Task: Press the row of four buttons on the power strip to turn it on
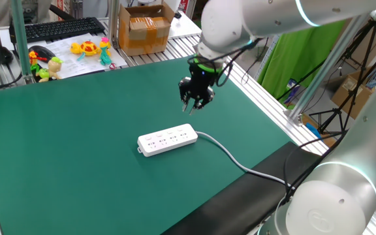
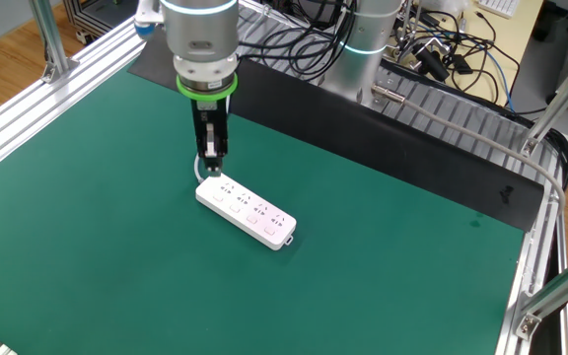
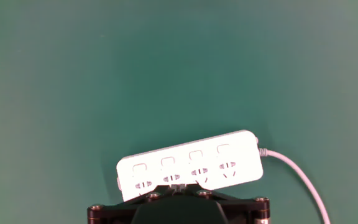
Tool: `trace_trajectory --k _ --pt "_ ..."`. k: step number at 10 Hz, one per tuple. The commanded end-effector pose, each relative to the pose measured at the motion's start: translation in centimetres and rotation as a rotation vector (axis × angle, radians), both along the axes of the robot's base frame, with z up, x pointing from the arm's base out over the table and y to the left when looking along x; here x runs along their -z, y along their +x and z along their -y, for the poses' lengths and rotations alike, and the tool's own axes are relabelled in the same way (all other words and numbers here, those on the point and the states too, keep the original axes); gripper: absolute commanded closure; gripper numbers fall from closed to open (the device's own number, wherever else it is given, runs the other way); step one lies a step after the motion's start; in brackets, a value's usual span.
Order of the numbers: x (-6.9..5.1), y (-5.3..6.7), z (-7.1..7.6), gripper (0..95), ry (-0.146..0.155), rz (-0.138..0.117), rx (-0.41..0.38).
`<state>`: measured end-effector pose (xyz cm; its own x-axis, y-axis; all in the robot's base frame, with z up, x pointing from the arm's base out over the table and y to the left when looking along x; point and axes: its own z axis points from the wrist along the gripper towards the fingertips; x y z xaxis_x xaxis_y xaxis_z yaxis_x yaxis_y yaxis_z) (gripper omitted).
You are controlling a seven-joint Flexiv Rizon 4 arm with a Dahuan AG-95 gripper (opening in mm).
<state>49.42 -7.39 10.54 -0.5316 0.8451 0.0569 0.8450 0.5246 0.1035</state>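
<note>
The power strip (image 1: 168, 139) lies flat on the green mat (image 1: 70, 143), near the centre of both fixed views and in the lower half of the hand view. Its cable (image 1: 230, 156) leaves one short end and runs toward the lower right of the frame in that fixed view. The four buttons (image 3: 181, 157) show in the hand view as small raised squares in a row along the strip's upper edge, each above a socket.

The gripper (image 1: 194, 99) hangs above the mat, clear of the strip. In the other fixed view it sits just above the strip's upper-left end. The fixed views show the fingertips close together, with the claw nearly closed. Nothing is held.

No button appears pressed yet; the descent to the first button is the step in hand.

Risks from this position:
- The buttons are small and adjacent to the sockets. A lateral offset would likely place the fingertip on a socket or the bare casing.
- The strip is loose on the mat. An off-centre or angled push could slide or tip it.
- The cable could drag the strip if it shifts.
</note>
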Motion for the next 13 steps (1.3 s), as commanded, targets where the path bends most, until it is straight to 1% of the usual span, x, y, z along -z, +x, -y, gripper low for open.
trace_trajectory --k 1,2,3,4,5,6,8,9,10,12,13 --pt "0.5 -0.1 -0.3 57.0 0.052 0.030 0.037" --pt "0.5 0.0 -0.6 57.0 0.082 0.036 0.075" --pt "0.5 0.2 -1.2 57.0 0.074 0.035 0.086" --pt "0.6 0.5 -1.8 57.0 0.061 0.035 0.085" --pt "0.7 0.8 -2.3 57.0 0.042 0.034 0.076" --pt "0.9 1.2 -2.5 57.0 0.022 0.029 0.071" --pt "1.4 1.7 -2.5 57.0 -0.015 0.014 0.067" --pt "1.6 1.8 -2.4 57.0 -0.032 -0.004 0.068" --pt "2.1 1.9 -2.4 57.0 -0.057 -0.022 0.069" --pt "2.9 1.8 -2.5 57.0 -0.072 -0.019 0.061" --pt "3.3 1.8 -2.4 57.0 -0.070 -0.017 0.060"
